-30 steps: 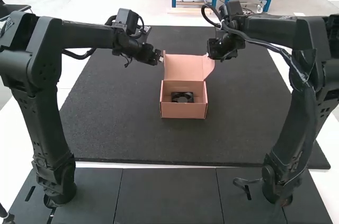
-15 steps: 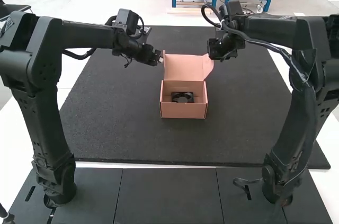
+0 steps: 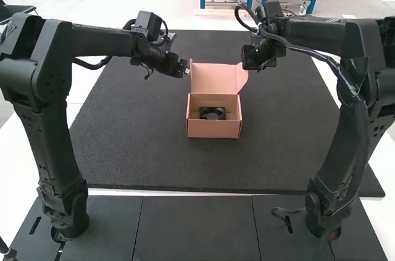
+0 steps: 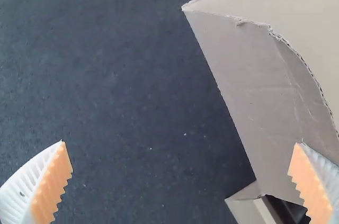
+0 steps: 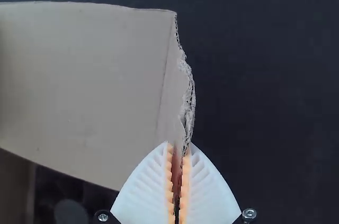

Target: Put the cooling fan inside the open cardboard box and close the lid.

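right fingers (image 5: 170, 181) apparently pinch lid (image 5: 95, 75)

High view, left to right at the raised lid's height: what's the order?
Left claw, open → upright brown cardboard lid of the open box → right claw, shut on the lid's side flap.

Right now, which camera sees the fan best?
The high view: it looks down into the open box, where the fan lies on the bottom. In both wrist views the lid blocks the inside, leaving just a dark patch that I cannot tell is the fan.
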Tool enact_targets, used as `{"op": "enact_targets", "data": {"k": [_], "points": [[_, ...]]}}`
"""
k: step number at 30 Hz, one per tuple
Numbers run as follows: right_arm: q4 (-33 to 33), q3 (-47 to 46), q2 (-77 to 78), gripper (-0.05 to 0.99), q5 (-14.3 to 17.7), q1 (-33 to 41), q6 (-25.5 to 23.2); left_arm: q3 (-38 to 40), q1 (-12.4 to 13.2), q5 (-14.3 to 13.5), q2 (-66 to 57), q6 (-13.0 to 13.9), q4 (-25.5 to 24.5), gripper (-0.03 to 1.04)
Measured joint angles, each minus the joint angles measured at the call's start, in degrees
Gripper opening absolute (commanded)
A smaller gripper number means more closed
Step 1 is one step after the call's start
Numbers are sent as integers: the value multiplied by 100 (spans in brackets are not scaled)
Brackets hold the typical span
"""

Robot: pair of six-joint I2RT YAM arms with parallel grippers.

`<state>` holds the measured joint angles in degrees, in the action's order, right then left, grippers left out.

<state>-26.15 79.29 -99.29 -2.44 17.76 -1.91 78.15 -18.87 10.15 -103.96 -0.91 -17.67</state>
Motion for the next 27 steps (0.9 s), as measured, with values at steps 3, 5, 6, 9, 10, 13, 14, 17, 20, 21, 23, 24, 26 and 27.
{"op": "enact_targets", "data": {"k": [3, 5, 6, 9, 10, 13, 14, 17, 20, 21, 23, 24, 26, 27], "points": [[-96, 61, 0, 2, -81, 0, 0, 0, 0, 0, 0, 0, -39, 97], [-118, 68, 2, 0, -136, 0, -2, 0, 0, 0, 0, 0, -50, 97], [-120, 68, 0, 0, -153, 0, -2, 0, 0, 0, 0, 0, -52, 97], [-142, 70, 0, -1, -199, 0, -2, 0, 0, 0, 0, 0, -90, 97], [-151, 74, 0, -2, -221, 0, 0, 0, -2, 0, 0, 0, -114, 97], [-229, 111, 0, -2, -275, 2, -2, 0, 0, 0, 0, 2, -210, 97], [-251, 116, 0, -2, -295, 2, -2, 0, 0, 0, 0, 2, -236, 97], [-323, 129, 0, -2, -330, 2, -2, 0, 0, 0, 15, 2, -339, 97], [-402, 155, 0, -2, -358, 7, -2, 0, 0, 0, 52, 4, -393, 97], [-428, 166, 0, -2, -365, 7, -2, 0, 0, 0, 90, 4, -409, 97], [-483, 166, 0, -2, -382, 9, -2, 0, 0, 0, 146, 4, -424, 97], [-498, 166, 0, -2, -382, 7, -2, 0, 0, 0, 175, 2, -431, 97], [-555, 173, 0, -2, -387, 9, -2, 0, 0, 2, 236, 4, -448, 97], [-599, 177, 2, -2, -389, 13, -2, 0, 0, 2, 251, 4, -479, 97]]}}
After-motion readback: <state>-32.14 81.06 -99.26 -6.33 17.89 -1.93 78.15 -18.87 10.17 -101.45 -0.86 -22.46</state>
